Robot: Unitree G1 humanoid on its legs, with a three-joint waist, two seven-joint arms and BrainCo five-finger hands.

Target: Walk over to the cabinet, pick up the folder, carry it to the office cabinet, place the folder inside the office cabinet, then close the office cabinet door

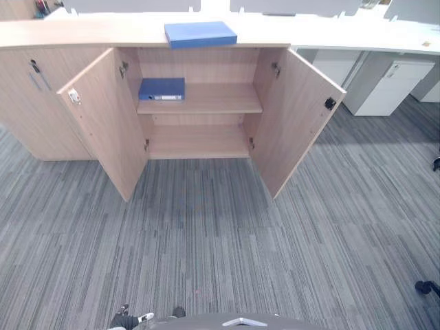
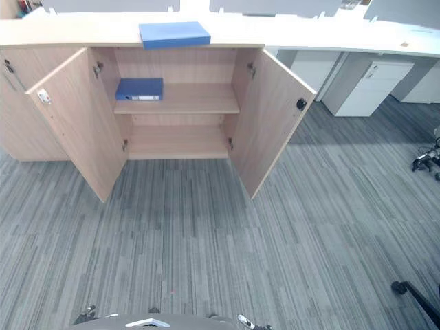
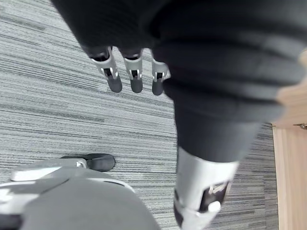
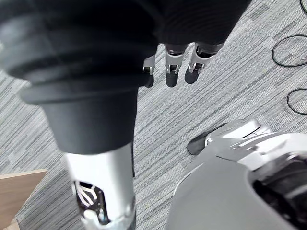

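Well, both of my hands hang low at my sides over the grey striped carpet [image 1: 220,240], and neither one holds anything. My left hand [image 3: 135,76] has its fingers straight and loosely spread, pointing down at the floor. My right hand [image 4: 171,72] is the same: fingers straight, relaxed, nothing in them.

The blue folder [image 1: 200,34] lies flat on top of the cabinet [image 1: 82,31], well ahead of both hands and about midway between them. Its near edge sits close to the front edge of the top, right above the open compartment.

Both doors stand swung out toward me. The left door [image 1: 103,124] is ahead on my left hand's side and the right door [image 1: 295,117] is ahead on my right hand's side, with the opening between them. Inside, the upper shelf [image 1: 213,100] carries a blue binder [image 1: 162,89]. It lies flat at the end nearer my left hand's side, with its labelled spine facing me. Below it is the lower shelf [image 1: 199,141].

Farther out on my right hand's side, past the right door, a white drawer unit [image 1: 388,86] stands under a pale desk top — well apart from either hand. Carpet lies between my hands and the cabinet's foot.
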